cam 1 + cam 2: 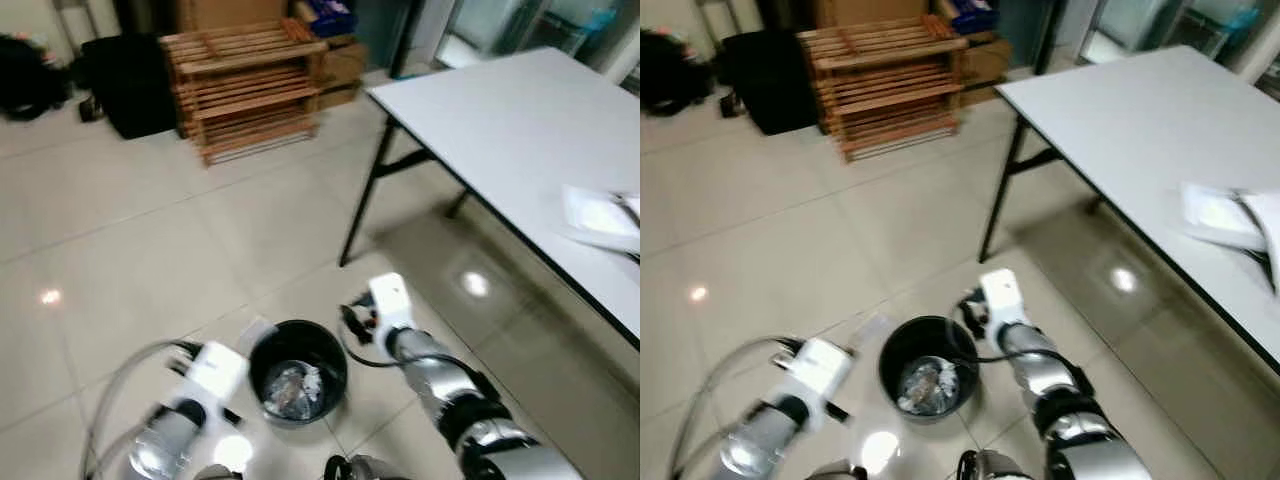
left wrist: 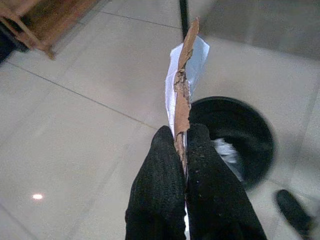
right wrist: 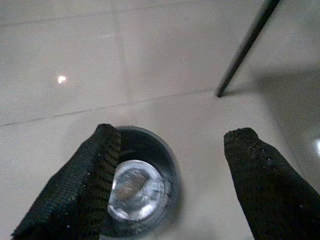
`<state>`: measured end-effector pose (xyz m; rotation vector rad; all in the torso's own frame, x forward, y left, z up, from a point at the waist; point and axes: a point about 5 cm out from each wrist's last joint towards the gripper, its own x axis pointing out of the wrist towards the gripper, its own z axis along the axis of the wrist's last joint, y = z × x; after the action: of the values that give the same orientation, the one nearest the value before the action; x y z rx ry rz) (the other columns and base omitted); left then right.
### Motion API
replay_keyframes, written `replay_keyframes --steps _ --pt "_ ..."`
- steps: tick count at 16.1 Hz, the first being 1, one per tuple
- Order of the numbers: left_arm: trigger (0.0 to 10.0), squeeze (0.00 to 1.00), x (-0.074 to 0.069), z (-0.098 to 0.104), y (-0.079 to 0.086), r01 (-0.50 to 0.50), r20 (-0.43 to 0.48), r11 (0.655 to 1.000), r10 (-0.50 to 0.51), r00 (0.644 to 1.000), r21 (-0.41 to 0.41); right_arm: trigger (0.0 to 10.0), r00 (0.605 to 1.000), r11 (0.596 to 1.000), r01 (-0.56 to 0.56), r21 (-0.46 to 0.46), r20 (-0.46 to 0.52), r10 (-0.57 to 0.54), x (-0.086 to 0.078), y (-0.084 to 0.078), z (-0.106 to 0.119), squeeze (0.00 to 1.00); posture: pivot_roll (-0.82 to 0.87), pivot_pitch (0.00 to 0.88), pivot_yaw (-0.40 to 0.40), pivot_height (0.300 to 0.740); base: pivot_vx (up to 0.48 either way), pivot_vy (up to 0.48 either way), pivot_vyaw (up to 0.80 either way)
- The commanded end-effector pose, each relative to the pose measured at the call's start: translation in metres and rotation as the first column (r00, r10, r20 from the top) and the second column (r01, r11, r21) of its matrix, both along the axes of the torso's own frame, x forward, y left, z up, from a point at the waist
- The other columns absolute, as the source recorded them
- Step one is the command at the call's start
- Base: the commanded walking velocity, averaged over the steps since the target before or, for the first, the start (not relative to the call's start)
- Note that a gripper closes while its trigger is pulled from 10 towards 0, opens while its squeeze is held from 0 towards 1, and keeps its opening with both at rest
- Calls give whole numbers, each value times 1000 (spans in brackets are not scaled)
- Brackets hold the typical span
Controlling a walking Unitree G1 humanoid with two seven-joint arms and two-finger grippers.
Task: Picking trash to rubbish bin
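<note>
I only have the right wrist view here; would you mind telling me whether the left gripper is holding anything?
Observer: Yes, the left gripper is shut on a thin strip of cardboard with a pale wrapper behind it.
Operator: Thanks. Where is it relative to the bin?
Observer: Just beside the bin, on the robot's left, with the scrap close to the rim.
Operator: Is any rubbish left elsewhere?
Observer: Some white paper lies on the white table to the right.
</note>
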<state>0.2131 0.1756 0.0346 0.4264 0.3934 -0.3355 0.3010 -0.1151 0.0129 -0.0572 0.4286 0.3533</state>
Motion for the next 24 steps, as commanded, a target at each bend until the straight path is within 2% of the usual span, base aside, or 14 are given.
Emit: replay_keyframes --steps 1,3,4,5,6,8,11,13,16,18,19,20,21,24 --pt "10000 0 12 -5 -2 15 -15 999 -15 1000 -35 10000 996 998 60 -3 61 -60 -5 -16 5 0 -13 99 -86 740 0 0 0" --pt "10000 0 33 -8 -12 78 -29 995 -80 996 -59 10000 983 988 150 -28 112 -146 -20 -42 12 0 -45 96 -69 740 0 0 0" --pt "10000 0 47 -11 -22 182 -51 982 -185 981 -51 10000 973 980 194 -51 140 -186 -37 -58 20 0 -69 95 -48 740 0 0 0" --pt "10000 0 50 -12 -26 221 -62 974 -224 973 -47 10000 972 980 193 -54 146 -183 -43 -61 23 0 -79 96 -36 740 0 0 0" --pt "10000 0 55 -15 -34 322 -85 946 -323 943 -24 10000 985 993 120 -22 130 -116 -62 -62 28 0 -96 98 -14 740 0 0 0" --pt "10000 0 64 -19 -40 399 -113 917 -396 911 11 10000 990 991 -106 85 99 98 -93 -58 45 0 -119 102 0 740 0 0 0" --pt "10000 0 74 -21 -36 383 -104 923 -378 920 33 10000 980 978 -192 81 61 187 -109 -64 58 0 -134 115 -4 740 0 0 0" --pt "10000 0 79 -21 -37 372 -100 928 -371 923 -10 10000 972 970 -234 64 29 232 -115 -65 66 0 -145 123 -16 740 0 0 0" --pt "10000 0 85 -16 -41 364 -69 930 -367 928 -57 10000 968 966 -251 66 22 250 -117 -62 72 0 -160 137 -33 740 0 0 0" --pt "10000 43 96 -3 -47 361 0 926 -363 932 -109 10000 964 962 -267 54 5 268 -118 -62 77 0 -165 147 -50 740 0 0 0" --pt "10000 129 100 0 -49 367 8 923 -369 929 -116 10000 963 962 -271 47 1 271 -119 -62 77 0 -165 148 -52 740 0 0 0" --pt "10000 506 101 2 -50 370 10 922 -371 929 -116 10000 963 962 -271 45 -3 271 -119 -62 77 0 -165 149 -53 740 0 0 0" --pt "10000 1000 104 5 -51 373 16 920 -374 927 -117 10000 963 962 -270 38 -8 270 -118 -63 78 0 -165 150 -55 740 0 0 0" --pt "10000 1000 109 10 -53 378 28 915 -378 926 -139 10000 963 963 -268 32 -14 268 -117 -63 79 0 -165 150 -58 740 0 0 0"
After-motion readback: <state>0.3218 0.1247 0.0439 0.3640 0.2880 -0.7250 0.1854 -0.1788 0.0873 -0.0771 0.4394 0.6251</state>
